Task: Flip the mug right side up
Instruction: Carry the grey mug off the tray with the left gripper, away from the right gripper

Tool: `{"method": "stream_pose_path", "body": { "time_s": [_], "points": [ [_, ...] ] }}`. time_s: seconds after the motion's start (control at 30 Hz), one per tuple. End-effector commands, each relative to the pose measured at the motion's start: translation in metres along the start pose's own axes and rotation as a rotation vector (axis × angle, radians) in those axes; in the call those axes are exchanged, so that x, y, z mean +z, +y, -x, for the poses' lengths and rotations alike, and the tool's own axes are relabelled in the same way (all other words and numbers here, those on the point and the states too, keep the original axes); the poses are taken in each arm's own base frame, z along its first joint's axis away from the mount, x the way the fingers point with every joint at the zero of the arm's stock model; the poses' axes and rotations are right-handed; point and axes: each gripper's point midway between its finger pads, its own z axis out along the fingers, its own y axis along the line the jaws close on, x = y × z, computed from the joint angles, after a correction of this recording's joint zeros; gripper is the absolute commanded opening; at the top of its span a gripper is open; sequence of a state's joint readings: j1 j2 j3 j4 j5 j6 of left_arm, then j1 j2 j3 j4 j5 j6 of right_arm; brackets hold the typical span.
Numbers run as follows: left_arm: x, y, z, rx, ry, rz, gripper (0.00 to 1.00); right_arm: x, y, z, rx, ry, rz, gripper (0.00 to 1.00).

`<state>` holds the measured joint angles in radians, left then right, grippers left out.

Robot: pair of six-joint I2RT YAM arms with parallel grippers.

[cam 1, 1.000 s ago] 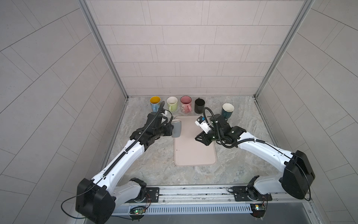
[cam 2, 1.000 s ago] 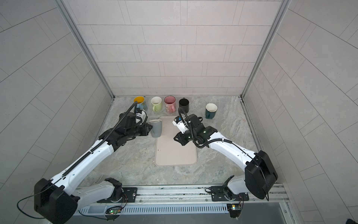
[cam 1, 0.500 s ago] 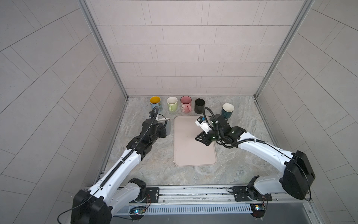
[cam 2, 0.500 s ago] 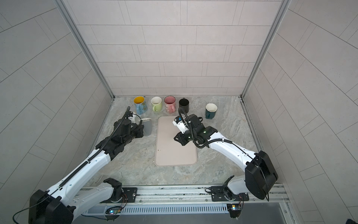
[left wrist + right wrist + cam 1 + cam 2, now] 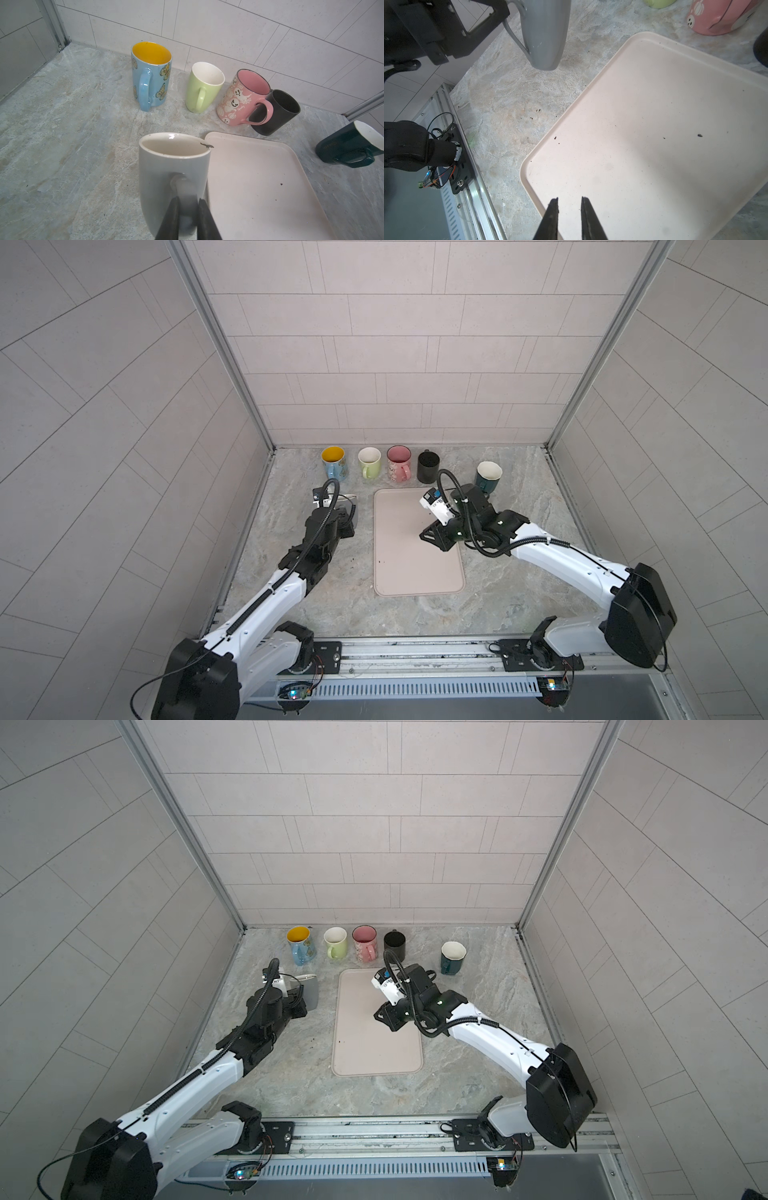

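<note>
Grey ceramic mug (image 5: 172, 172): upright, mouth up, just beside pale pink rectangular tray (image 5: 259, 176), over marbled worktop (image 5: 62, 124). Left claw (image 5: 187, 218): pinching its handle. Right claw (image 5: 569, 207): narrowly parted, empty, above tray.

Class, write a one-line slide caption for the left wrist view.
Left gripper grips the grey mug by its handle, rim up, beside the pale pink tray.

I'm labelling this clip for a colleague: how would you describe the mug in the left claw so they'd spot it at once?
Find the pink tray mid-table. Off its far left corner, the left claw grips the grey mug by its handle. Unlike the mugs along the back wall, it is plain grey, cream inside.
</note>
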<state>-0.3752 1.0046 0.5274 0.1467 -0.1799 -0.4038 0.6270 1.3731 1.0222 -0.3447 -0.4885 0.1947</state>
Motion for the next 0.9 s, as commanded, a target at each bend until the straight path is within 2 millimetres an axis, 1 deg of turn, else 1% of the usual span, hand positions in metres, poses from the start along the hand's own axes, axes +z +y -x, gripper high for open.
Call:
{"method": "stream_pose_path", "body": {
  "time_s": [0.0, 0.27, 0.67, 0.87],
  "points": [
    [-0.006, -0.009, 0.043, -0.034, -0.188, -0.037, 0.00, -0.008, -0.001, -0.001, -0.015, -0.013, -0.013, 0.21],
    [0.005, -0.010, 0.037, -0.033, -0.211, -0.052, 0.00, -0.008, -0.002, -0.004, -0.012, -0.011, -0.016, 0.21],
    [0.008, -0.017, 0.039, -0.040, -0.255, -0.101, 0.00, -0.006, -0.003, -0.008, -0.006, -0.004, -0.015, 0.21],
    [0.001, -0.025, 0.045, -0.070, -0.266, -0.148, 0.00, -0.007, -0.002, -0.005, 0.002, -0.023, -0.016, 0.21]
  ]
}}
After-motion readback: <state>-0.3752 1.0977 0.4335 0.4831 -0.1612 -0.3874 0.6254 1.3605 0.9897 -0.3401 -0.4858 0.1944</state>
